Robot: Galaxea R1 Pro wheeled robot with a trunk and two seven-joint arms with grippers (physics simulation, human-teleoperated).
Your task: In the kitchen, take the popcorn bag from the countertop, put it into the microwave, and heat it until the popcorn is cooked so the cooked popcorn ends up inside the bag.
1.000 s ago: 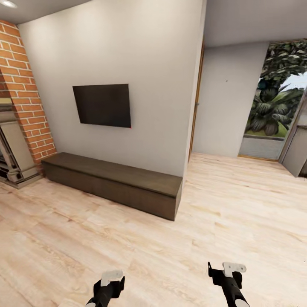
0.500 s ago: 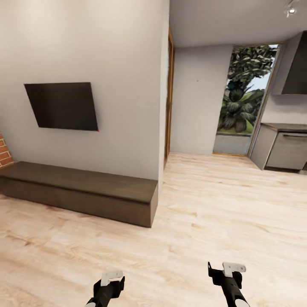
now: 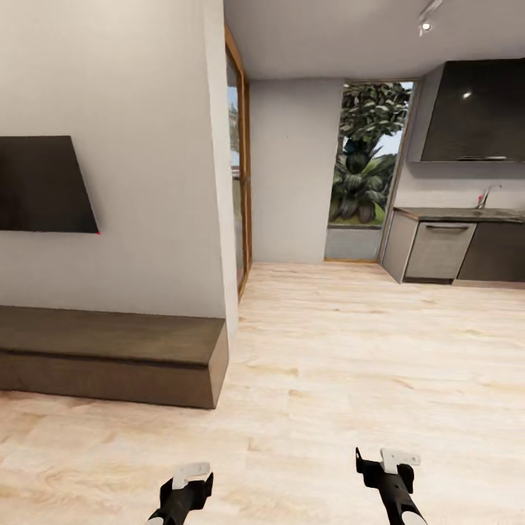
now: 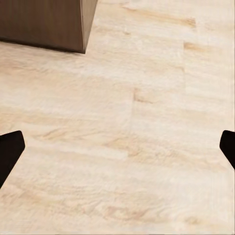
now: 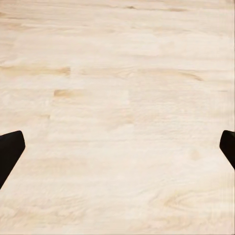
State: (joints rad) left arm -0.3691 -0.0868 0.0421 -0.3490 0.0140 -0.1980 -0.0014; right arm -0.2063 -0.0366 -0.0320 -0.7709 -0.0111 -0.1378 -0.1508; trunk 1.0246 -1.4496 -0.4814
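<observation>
The camera has swung right since a moment ago: the dark flat wall screen (image 3: 40, 184) now sits cut off at the left edge, and the kitchen (image 3: 459, 182) opens up at far right, with its glossy black upper cabinet (image 3: 474, 109), a steel tap (image 3: 487, 195) and a dark counter (image 3: 452, 214) over grey cabinet fronts. The low dark-brown wooden bench (image 3: 109, 355) runs along the pale wall. Both arms hang low over the light wooden plank floor (image 3: 350, 343). The left claw (image 4: 117, 152) is spread wide, empty; the right claw (image 5: 117, 152) is likewise spread, holding nothing.
</observation>
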